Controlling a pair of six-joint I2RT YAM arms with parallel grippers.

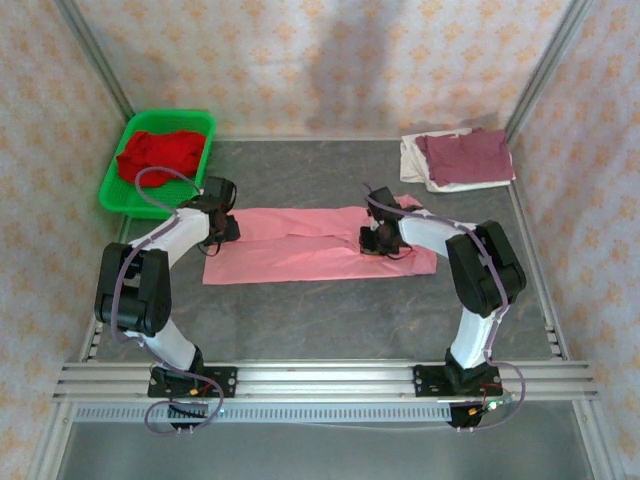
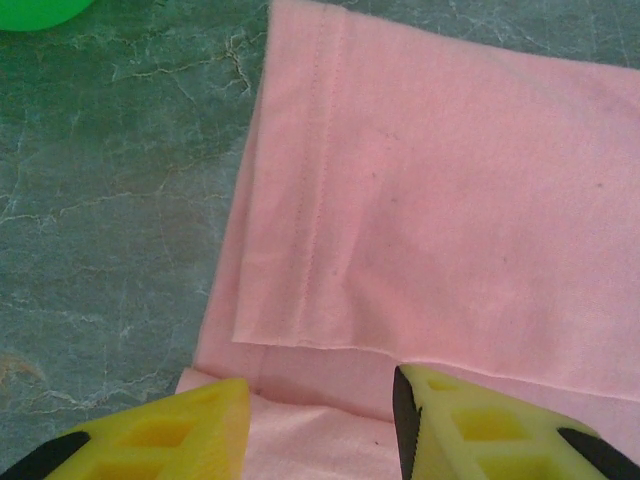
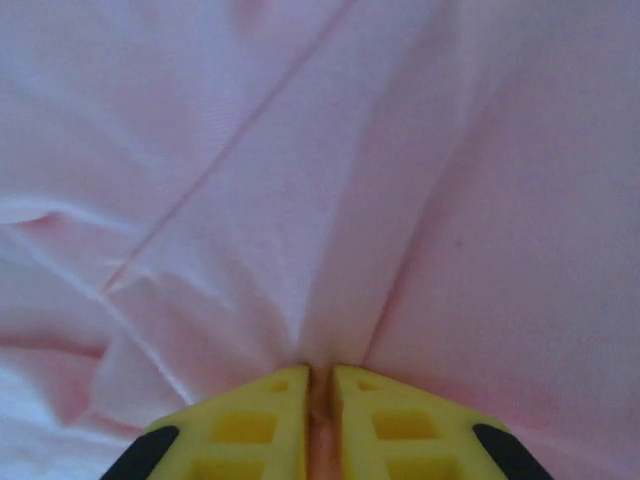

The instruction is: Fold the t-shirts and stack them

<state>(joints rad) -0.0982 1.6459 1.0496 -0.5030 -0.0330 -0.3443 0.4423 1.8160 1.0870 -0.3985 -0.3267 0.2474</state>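
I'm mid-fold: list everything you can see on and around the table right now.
pink shirt: one, salmon pink, table's middle, lying flat, partly folded
red shirt: one as far as shows, bright red, crumpled in the basket
maroon shirt: one, maroon, folded, far right corner, on the off-white shirt
off-white shirt: one as far as shows, off-white, under the maroon shirt
basket: one, green, far left corner
table: one, dark grey, marbled
rail: one, silver, near edge
left tool: one, yellow fingers, open over the pink shirt's left end
right tool: one, yellow fingers, shut on a pinch of the pink shirt near its right end
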